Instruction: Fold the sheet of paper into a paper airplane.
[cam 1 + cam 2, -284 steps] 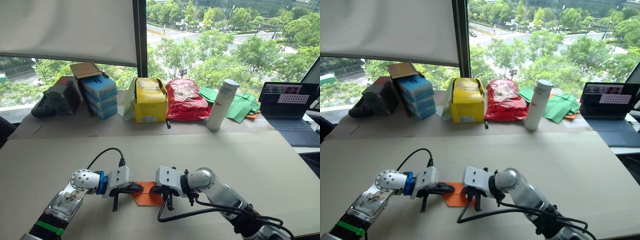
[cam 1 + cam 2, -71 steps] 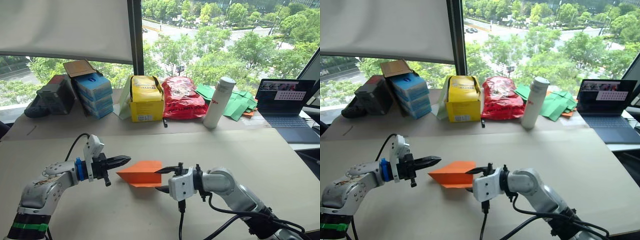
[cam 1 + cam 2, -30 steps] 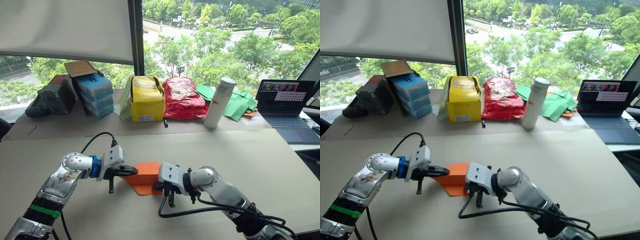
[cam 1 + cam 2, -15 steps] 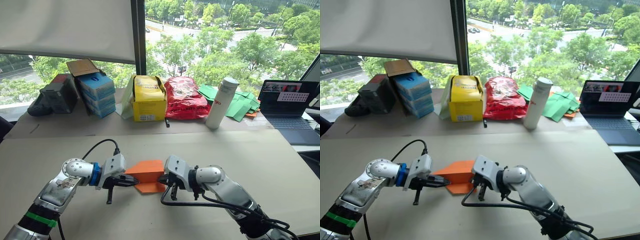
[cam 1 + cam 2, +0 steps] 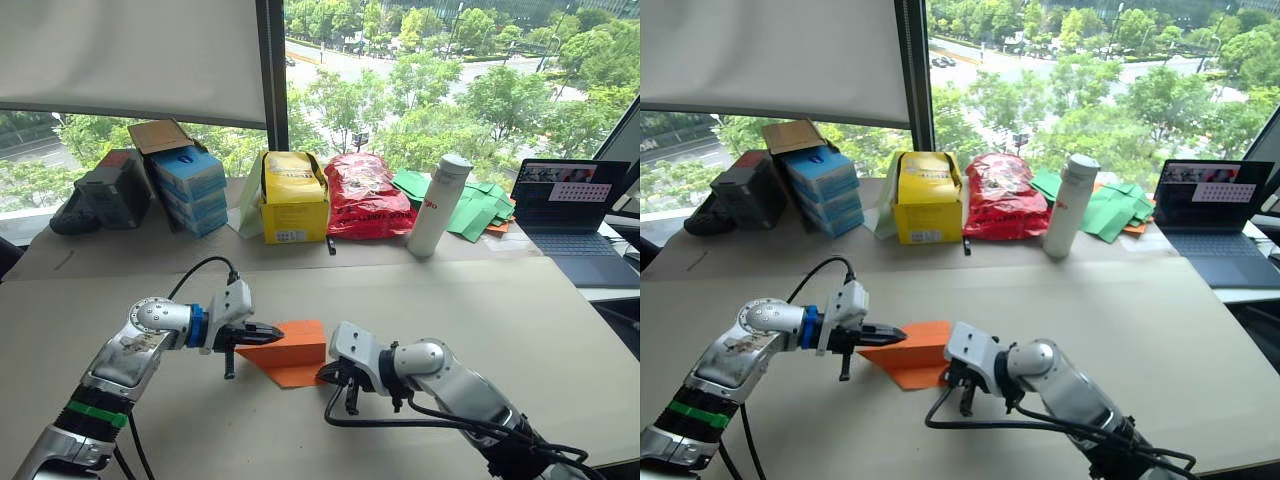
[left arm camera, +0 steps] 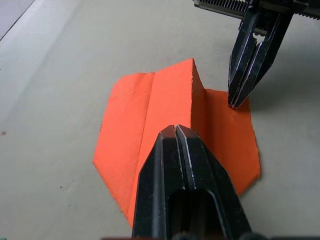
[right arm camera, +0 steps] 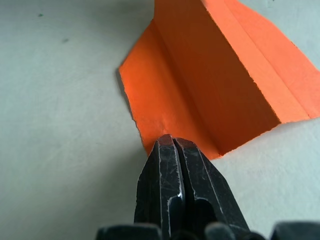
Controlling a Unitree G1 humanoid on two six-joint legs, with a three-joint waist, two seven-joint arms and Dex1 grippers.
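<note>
1. Your paper (image 5: 290, 352) lies on the table (image 5: 520, 330) at lower centre of the left eye view, between the 2 grippers. It is bright orange and creased, with 1 panel standing up as a ridge and another panel flat on the table.
2. Your left gripper (image 5: 278, 330) sits left of centre in that view, its fingers pressed together. In the left wrist view their tips rest on the raised fold, but you cannot tell whether paper is pinched between them.
3. Your right gripper (image 5: 330, 375) is just below centre, its fingers also pressed together with no gap. In the right wrist view the tips (image 7: 167, 142) touch the torn-looking edge of the flat panel, pressing on it rather than clasping it.
4. In the left wrist view the right gripper's fingers (image 6: 245, 75) come down in the upper right of the frame onto the same flat panel.
5. Along the far edge of the table, from left to right across the upper half of the left eye view, you have blue boxes (image 5: 193, 190), a yellow box (image 5: 294, 198), a red bag (image 5: 365, 197), a white bottle (image 5: 441, 205) and green papers (image 5: 480, 210).
6. A laptop (image 5: 570, 215) stands open at the right edge of the frame.
</note>
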